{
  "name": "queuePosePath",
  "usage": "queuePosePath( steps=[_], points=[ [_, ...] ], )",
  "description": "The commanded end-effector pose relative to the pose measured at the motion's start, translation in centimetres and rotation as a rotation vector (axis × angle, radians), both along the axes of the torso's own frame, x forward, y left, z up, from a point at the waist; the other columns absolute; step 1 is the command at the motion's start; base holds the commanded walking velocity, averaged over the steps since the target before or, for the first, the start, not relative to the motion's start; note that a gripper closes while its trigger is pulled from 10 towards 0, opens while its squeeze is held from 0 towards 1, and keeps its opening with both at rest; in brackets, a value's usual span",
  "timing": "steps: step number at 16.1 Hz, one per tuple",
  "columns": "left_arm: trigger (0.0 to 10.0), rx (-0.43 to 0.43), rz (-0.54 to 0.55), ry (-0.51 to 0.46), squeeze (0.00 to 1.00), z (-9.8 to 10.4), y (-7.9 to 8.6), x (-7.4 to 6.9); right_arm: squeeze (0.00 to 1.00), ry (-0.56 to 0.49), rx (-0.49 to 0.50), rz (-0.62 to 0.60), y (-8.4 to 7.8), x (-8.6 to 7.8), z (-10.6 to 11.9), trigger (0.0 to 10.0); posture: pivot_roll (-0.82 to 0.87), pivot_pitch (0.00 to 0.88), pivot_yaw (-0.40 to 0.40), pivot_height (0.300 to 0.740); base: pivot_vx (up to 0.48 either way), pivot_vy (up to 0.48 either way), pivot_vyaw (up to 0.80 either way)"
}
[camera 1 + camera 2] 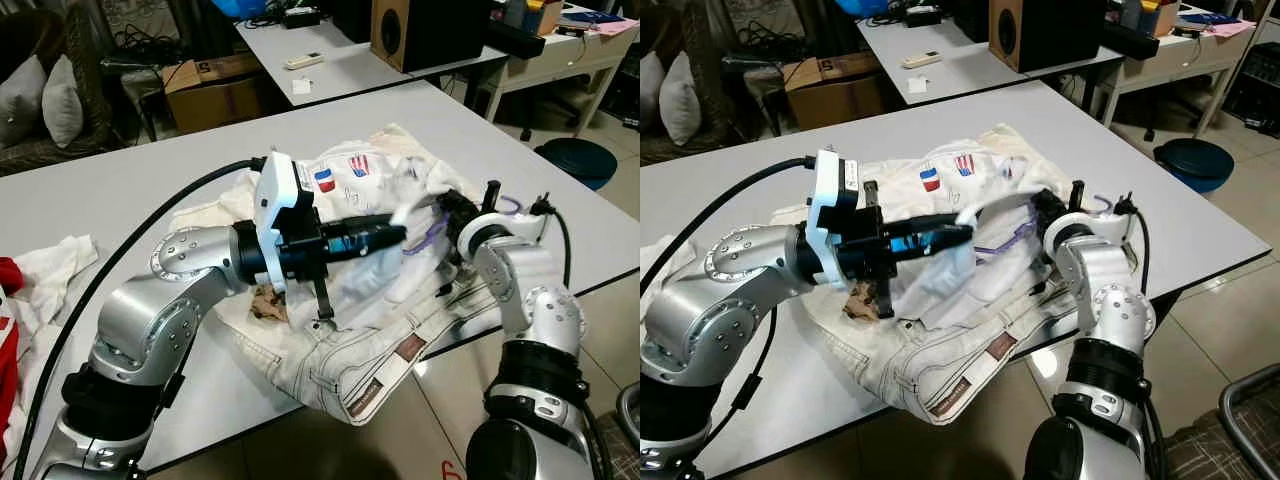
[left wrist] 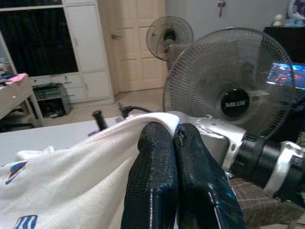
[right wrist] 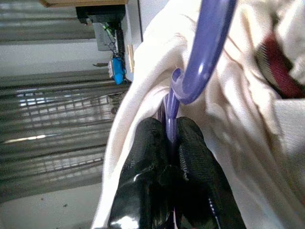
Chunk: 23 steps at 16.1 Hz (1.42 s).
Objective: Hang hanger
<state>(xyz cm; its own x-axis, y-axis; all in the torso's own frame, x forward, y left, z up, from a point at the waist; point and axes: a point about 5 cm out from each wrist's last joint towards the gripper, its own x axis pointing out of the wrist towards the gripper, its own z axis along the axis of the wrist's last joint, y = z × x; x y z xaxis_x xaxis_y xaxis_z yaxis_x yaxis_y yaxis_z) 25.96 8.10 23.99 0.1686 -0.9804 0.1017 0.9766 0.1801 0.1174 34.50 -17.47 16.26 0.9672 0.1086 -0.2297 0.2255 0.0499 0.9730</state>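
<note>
Left eye view: one white shirt [image 1: 340,300] is spread over cream jeans on one grey table [image 1: 120,200], the jeans' waist hanging over the near edge. One purple hanger [image 3: 200,52] is tucked among the shirt's folds. The left gripper [image 2: 174,136] is clamped on a raised fold of the cloth, both fingers pressed together. The right gripper [image 3: 169,129] is closed narrowly on the hanger's thin purple bar.

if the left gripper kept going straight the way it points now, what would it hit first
Probably the right gripper holding the purple plastic hanger. The left gripper, shut on a fold of the white cloth garment, points across at it; depth is unclear.
</note>
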Motion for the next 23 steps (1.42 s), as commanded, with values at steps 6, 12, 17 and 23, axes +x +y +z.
queuePosePath(
  steps=[6, 12, 17, 23],
  points=[
    [0.0, 0.166, -0.025, 0.012, 0.0, -1.3, 0.3, -0.1, 0.0, -0.058, 0.065, -0.055, -0.8, 0.7, 1.5, 10.0, 0.02, 0.0, 0.1, 0.74, 0.0, 0.0, 0.0],
    [0.0, 0.266, 0.09, -0.042, 0.0, -2.6, 0.6, 1.6, 0.0, -0.069, 0.035, -0.004, 0.0, 0.9, 1.8, 10.0, 0.03, 0.0, 0.097, 0.74, 0.0, 0.0, 0.0],
    [0.0, 0.381, 0.174, -0.093, 0.0, -3.4, 3.2, 3.1, 0.0, -0.06, 0.041, -0.007, -0.6, 0.8, 1.5, 10.0, 0.02, 0.0, 0.095, 0.74, 0.0, 0.0, 0.0],
    [0.0, 0.194, -0.056, -0.067, 0.0, -1.2, 0.7, 0.5, 0.0, -0.041, 0.016, 0.005, -0.4, 1.0, 1.0, 10.0, 0.03, 0.0, 0.093, 0.74, 0.0, 0.0, 0.0]
  ],
)
